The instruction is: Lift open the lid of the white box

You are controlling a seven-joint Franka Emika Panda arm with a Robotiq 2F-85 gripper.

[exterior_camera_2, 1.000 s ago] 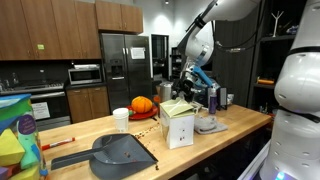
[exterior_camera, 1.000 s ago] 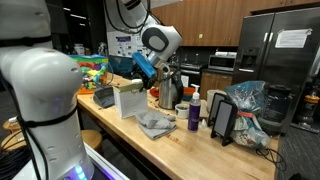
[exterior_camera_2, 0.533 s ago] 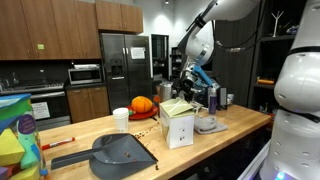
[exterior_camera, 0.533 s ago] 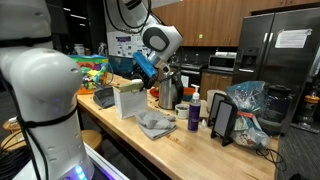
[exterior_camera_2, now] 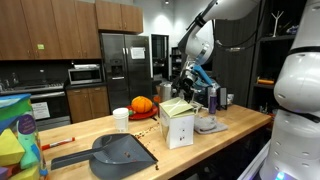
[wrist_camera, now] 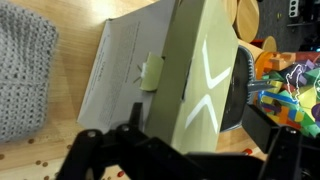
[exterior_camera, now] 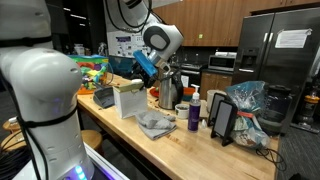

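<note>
The white box (exterior_camera: pixel 128 101) stands upright on the wooden counter and shows in both exterior views (exterior_camera_2: pixel 177 124). Its lid (exterior_camera_2: pixel 176 105) lies on top, with one edge slightly raised. In the wrist view the lid (wrist_camera: pixel 205 70) is a pale panel with a white X, next to the box's front face (wrist_camera: pixel 125 65). My gripper (exterior_camera: pixel 141 82) hangs just above the box's top, seen also in an exterior view (exterior_camera_2: pixel 184 92). In the wrist view the gripper (wrist_camera: pixel 200 125) is open, with its dark fingers on either side of the lid's near edge. I cannot tell whether they touch it.
A grey cloth (exterior_camera: pixel 155 123) lies beside the box. A purple bottle (exterior_camera: pixel 194 112), a metal kettle (exterior_camera: pixel 168 93) and a tablet stand (exterior_camera: pixel 222 120) stand behind. A dustpan (exterior_camera_2: pixel 120 152), a paper cup (exterior_camera_2: pixel 121 119) and a pumpkin (exterior_camera_2: pixel 142 104) sit further along. Colourful toys (wrist_camera: pixel 290 85) lie nearby.
</note>
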